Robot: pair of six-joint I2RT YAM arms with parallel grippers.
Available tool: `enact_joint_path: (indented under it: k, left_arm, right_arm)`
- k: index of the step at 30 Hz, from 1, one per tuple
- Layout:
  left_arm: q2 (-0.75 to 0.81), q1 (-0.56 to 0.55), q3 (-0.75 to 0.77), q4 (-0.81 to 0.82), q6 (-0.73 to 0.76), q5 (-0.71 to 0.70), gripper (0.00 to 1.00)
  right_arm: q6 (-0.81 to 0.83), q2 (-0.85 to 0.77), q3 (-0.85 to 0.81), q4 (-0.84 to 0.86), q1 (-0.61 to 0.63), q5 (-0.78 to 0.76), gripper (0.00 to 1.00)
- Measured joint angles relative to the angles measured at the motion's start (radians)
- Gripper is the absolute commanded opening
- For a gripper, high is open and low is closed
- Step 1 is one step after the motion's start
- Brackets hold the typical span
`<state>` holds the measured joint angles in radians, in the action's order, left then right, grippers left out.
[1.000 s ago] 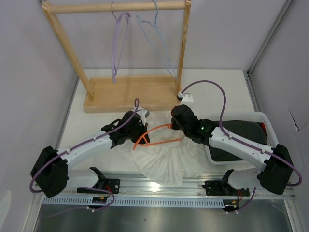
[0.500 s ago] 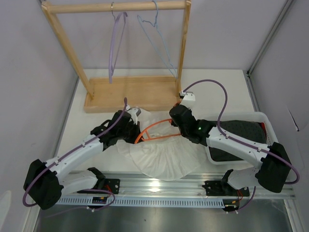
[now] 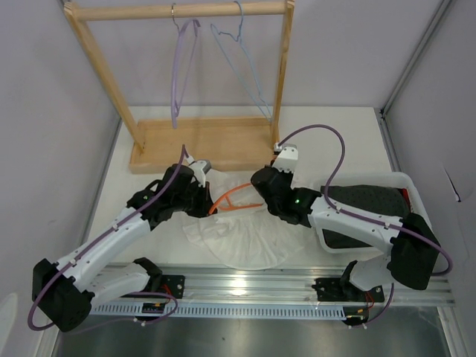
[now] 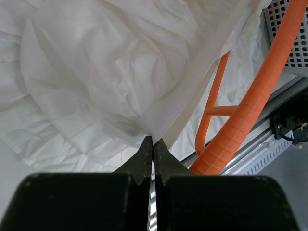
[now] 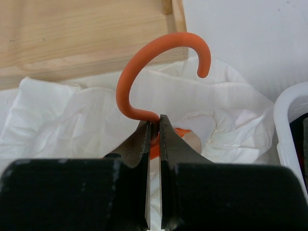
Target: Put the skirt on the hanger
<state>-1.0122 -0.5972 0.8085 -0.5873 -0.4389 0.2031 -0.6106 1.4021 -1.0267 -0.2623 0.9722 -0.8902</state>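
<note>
- Left gripper and right gripper had moved closer to the wooden rack since a second earlier.
- Left gripper pinched the skirt by its edge, the cloth partly covering the hanger.
- Right gripper clamped the hanger's hook base.

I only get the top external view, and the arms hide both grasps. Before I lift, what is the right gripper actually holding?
Observer: The right gripper has its jaws shut on the hanger, at the neck just under the hook.
Operator: And the left one?
Observer: The left gripper has its jaws shut on a folded edge of the skirt, fabric only.
Operator: Is the hanger inside the skirt there?
Observer: In the left wrist view, a thin orange bar disappears behind that lifted edge. How far it goes in is hidden.
</note>
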Motion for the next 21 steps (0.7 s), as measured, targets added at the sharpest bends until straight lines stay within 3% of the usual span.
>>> enact_joint_path:
  k: [7,21]
  left_arm:
    - [0.0,0.002,0.04,-0.096,0.023,-0.003,0.0]
    - [0.021,0.006,0.05,-0.124,0.04,-0.005,0.0]
  right_arm:
    - [-0.009,0.06,-0.002,0.015,0.066,-0.145,0.0]
    - [-0.042,0.071,-0.016,-0.001,-0.01,-0.104,0.0]
